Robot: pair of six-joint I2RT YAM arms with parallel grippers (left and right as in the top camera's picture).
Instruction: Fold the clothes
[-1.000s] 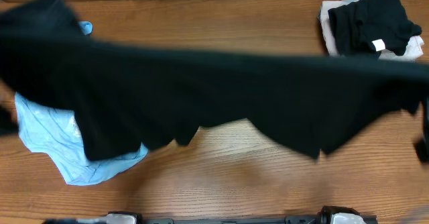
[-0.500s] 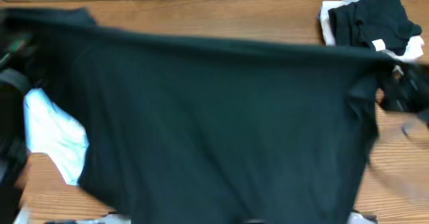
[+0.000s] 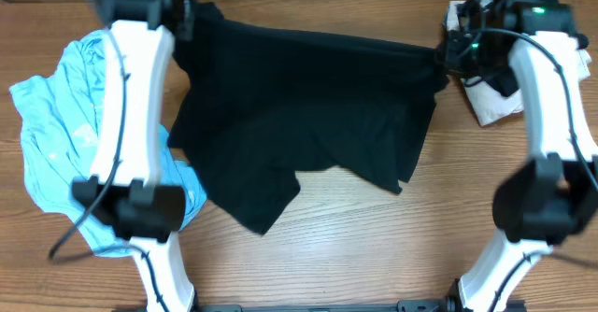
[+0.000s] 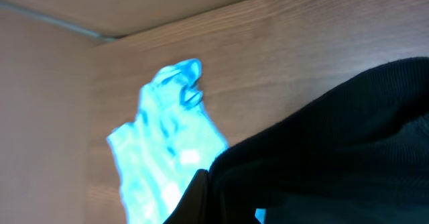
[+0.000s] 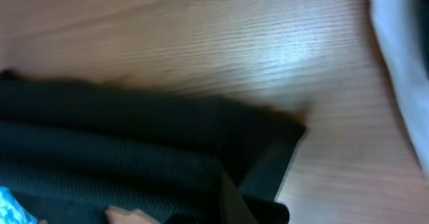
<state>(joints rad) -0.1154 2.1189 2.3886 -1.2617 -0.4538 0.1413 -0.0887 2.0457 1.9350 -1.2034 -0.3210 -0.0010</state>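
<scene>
Black top point(image 3: 308, 116) lies spread across the tabletop point(image 3: 374, 247), its near hem rumpled, no fold made yet. Light blue T-shirt point(image 3: 56, 134) sits heaped at 9 o'clock, also unfolded. Farther back, your left tool point(image 3: 182, 18) at 11 o'clock and right tool point(image 3: 447, 55) at 1 o'clock look clamped on the top's far corners.

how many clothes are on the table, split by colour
black: 2, the black top and the folded black garment on the white cloth
light blue: 1, the light blue T-shirt
white: 1, the white cloth, partly hidden
total: 4
</scene>
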